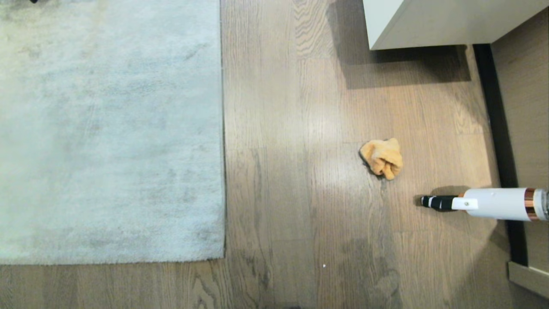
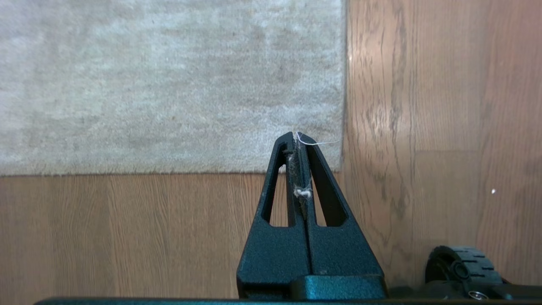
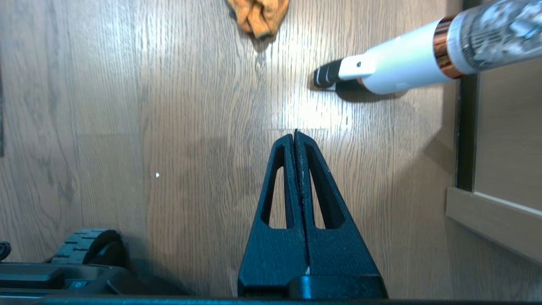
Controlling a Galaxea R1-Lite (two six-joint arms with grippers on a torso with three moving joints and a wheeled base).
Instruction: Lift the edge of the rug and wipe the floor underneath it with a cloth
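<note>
Nothing begun yet — rug edge point(image 1: 223, 128) flat on the floor point(image 1: 291, 193), cloth point(image 1: 381, 158) lying crumpled, orange face up, on bare planks well apart from the rug's right border and near the nozzle of a white stick vacuum point(image 1: 493, 203). Best opened, judging by the layout, by fetching the cloth with the right gripper point(image 3: 295, 134): descend straight onto the highest fold, spread wide before contact, pinch enough fabric to leave a wiping pad hanging free, and keep clear of the vacuum nozzle just beside it. Then lift with the left gripper point(image 2: 296, 137) at the square near corner point(image 1: 221, 255), where the border is easiest to get under — slide one finger beneath the pile rather than pinching from above, and raise only enough to expose the planks. Wipe along the border, not across it, to avoid snagging the backing. Both arms parked low at the base, neither visible from the head camera; fingers pointing out over the floor. Left gripper closed on nothing, tips over the rug's near corner, wisps of lint and a thread caught between the pads. Right gripper likewise closed and empty, aimed at bare planks short of the cloth. White cabinet point(image 1: 429, 21) at the far right, dark threshold strip point(image 1: 499, 150) along the right side.
</note>
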